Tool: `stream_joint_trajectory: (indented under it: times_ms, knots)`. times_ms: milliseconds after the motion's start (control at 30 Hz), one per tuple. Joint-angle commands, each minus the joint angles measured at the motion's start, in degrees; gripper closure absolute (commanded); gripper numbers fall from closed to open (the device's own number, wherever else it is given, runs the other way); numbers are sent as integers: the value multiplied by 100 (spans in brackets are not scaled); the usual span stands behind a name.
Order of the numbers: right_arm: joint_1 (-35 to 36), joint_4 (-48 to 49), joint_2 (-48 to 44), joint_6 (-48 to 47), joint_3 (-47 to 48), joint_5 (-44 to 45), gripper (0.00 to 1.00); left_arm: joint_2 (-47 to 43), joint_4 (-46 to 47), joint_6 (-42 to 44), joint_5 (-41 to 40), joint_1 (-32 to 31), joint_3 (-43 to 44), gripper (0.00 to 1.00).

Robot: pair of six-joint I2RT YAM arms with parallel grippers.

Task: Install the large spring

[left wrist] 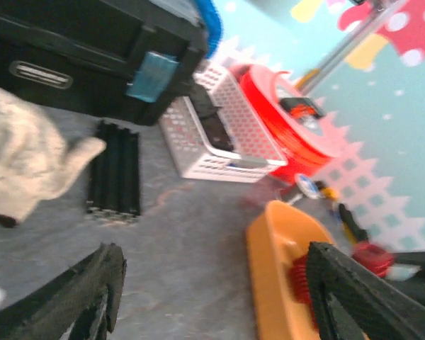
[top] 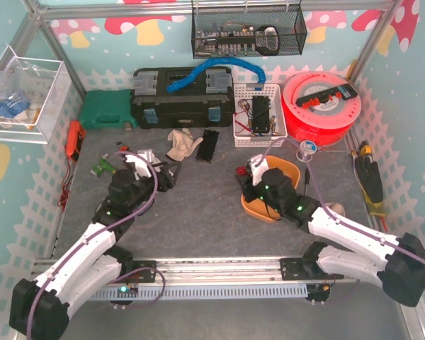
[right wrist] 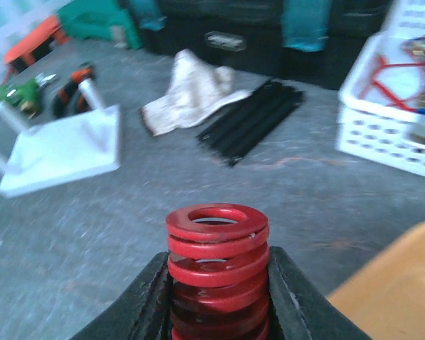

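Right gripper [right wrist: 218,287] is clamped on the large red spring [right wrist: 216,244], one black finger pressed against each side of the coils. The spring stands upright between them with its open top ring showing. From above, this gripper [top: 249,174] holds the spring over the grey worktop [top: 198,216], at the left edge of the orange bowl [top: 289,171]. Further left on the worktop lies a white plate [right wrist: 64,152] with short posts, blurred in the wrist view. Beyond it are a crumpled cloth [right wrist: 191,92] and a bundle of black rails [right wrist: 251,120]. The left gripper [left wrist: 212,297] has its fingers spread wide apart with nothing between them, and it faces the bowl.
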Motion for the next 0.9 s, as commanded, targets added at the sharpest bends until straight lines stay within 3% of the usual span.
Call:
stream_joint_trajectory:
  times_ms: [0, 233, 333, 433, 867]
  knots:
    - [675, 1445, 200, -978, -366, -86, 86, 64, -468, -169, 1085, -176, 531, 33]
    - [1472, 3191, 329, -1911, -968, 6, 87, 658, -676, -159, 1474, -910, 945, 38]
    - [1524, 3419, 532, -2092, -958, 20, 88, 824, -675, -88, 1442, -1269, 1075, 31]
    - [1555, 3523, 745, -2177, -894, 22, 88, 1000, -681, -42, 1482, -1487, 1208, 30]
    - [1645, 3877, 863, -2231, -942, 170, 89, 1670, -835, 8, 1525, -1684, 1453, 38]
